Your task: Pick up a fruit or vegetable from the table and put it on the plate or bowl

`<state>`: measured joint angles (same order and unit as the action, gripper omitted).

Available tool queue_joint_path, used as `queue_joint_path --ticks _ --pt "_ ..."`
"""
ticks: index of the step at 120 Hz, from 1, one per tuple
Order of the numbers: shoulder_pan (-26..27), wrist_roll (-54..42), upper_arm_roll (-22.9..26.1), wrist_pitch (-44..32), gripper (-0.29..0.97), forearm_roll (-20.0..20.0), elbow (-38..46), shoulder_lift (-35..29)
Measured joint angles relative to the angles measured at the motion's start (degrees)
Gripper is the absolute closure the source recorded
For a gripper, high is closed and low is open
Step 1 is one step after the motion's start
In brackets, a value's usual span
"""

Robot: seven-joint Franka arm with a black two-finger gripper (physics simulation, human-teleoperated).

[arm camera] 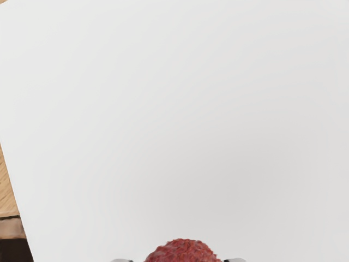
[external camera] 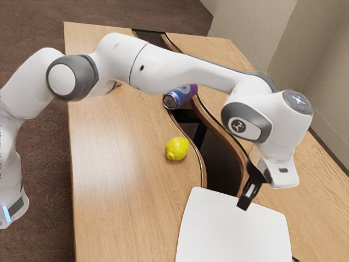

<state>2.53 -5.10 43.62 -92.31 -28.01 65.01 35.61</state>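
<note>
Fruit [arm camera: 182,251], red and rough-skinned, sat between the fingertips [arm camera: 233,260] of the gripper [external camera: 244,204], which were clamped on it from two sides. The wrist view showed a pad at each flank of it. This grip appeared to hold the fruit clear of any surface. Directly below the fingers lay the white plate [external camera: 229,234], so a release would probably drop the fruit onto the plate and not onto the table [external camera: 120,180]. The fingers pointed downward over the plate, near one of its edges, which left little margin on that side. A lemon [external camera: 177,148] and a can [external camera: 180,96] lay well apart from the fingers, out of the drop path. By this reading, lowering and release were not yet done.
</note>
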Motion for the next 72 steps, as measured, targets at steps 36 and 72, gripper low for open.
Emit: queue_joint_path --ticks 36,72 --pt "-1.4 4.3 2.5 0.8 0.12 -7.7 0.0 2.2" --pt "7.3 0.1 -51.7 -3.4 0.01 12.2 2.4 -14.0"
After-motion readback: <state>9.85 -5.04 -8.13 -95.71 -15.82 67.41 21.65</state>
